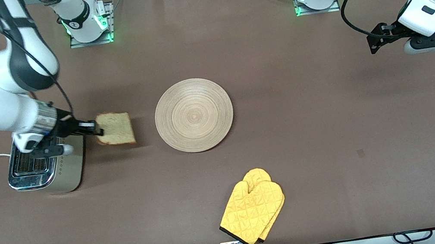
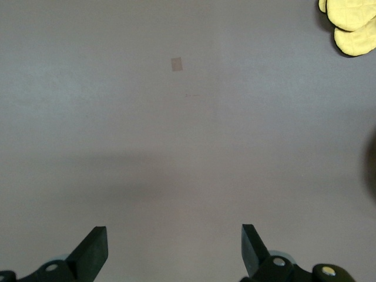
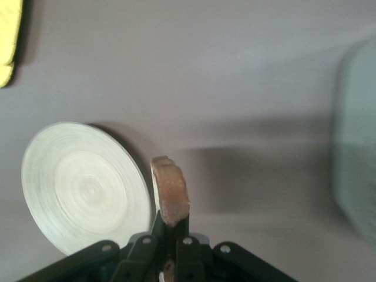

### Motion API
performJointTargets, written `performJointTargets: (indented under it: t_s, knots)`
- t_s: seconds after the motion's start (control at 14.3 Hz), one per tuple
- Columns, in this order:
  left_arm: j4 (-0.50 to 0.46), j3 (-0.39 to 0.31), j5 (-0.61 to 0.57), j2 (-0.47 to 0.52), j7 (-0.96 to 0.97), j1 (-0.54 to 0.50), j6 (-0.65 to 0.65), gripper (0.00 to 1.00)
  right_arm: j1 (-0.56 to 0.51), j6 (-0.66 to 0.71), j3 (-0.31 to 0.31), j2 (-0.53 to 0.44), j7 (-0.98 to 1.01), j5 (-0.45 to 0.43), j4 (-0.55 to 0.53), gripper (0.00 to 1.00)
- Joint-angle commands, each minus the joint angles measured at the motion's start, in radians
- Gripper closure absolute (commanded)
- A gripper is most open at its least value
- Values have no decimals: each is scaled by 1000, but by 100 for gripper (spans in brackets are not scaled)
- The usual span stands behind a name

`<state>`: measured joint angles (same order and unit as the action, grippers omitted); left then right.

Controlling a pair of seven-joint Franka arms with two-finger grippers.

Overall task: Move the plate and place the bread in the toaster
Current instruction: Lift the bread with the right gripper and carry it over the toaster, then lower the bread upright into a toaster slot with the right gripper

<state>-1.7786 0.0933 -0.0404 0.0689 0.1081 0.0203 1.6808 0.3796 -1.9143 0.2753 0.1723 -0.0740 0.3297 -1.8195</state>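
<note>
While the bread (image 1: pixel 115 129) is held by one edge in the clenched fingers of the right gripper (image 1: pixel 97 129), it hangs in the air between the toaster (image 1: pixel 46 165) and the plate (image 1: pixel 193 115), off past the toaster's pale side. The plate lies bare at the middle of the desk (image 1: pixel 332 130), so the step in hand is judged to be the carrying of the slice to the toaster. For the next move, the slice would need to be lined up over one of the two slots and lowered before being let go; a crooked approach could catch the crust on the slot rim. The left gripper (image 2: pixel 174 249) is kept waiting over bare desk toward the left arm's end, its fingers spread wide and holding nothing. A plain brown surface covers the desk. A yellow mitt (image 1: pixel 253 210) lies nearer the front camera than the plate, and cables are seen along the desk's edges.
</note>
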Motion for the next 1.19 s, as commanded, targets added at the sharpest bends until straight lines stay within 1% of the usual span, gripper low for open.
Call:
performJointTargets:
  t_s: [0.0, 0.14, 0.21, 0.28, 0.35, 0.56, 0.63, 0.91, 1.12]
  knots:
    - [16, 6, 16, 3, -7, -7, -21, 0, -74, 306, -1, 79, -32, -96, 295, 100]
    - [18, 6, 14, 2, -7, -7, -19, 0, -93, 481, -1, 146, 5, -194, 487, 100]
    - [18, 8, 14, 2, -7, -7, -19, 0, -102, 521, 1, 174, 69, -260, 532, 100]
    - [18, 6, 14, 2, -7, -7, -19, 0, -106, 521, -1, 187, 135, -353, 542, 100]
    - [18, 6, 14, 2, -7, -7, -19, 0, -108, 514, 1, 196, 172, -416, 545, 100]
    - [18, 6, 14, 2, -7, -7, -19, 0, -114, 457, 2, 233, 224, -572, 562, 100]
    - [16, 8, 14, 3, -7, -7, -19, 0, -126, 434, 2, 243, 240, -586, 562, 100]
    - [16, 6, 14, 2, -7, -5, -21, 0, -145, 379, 1, 289, 241, -586, 575, 100]
    - [18, 6, 14, 2, -7, -5, -19, 0, -145, 368, -1, 320, 229, -583, 583, 100]
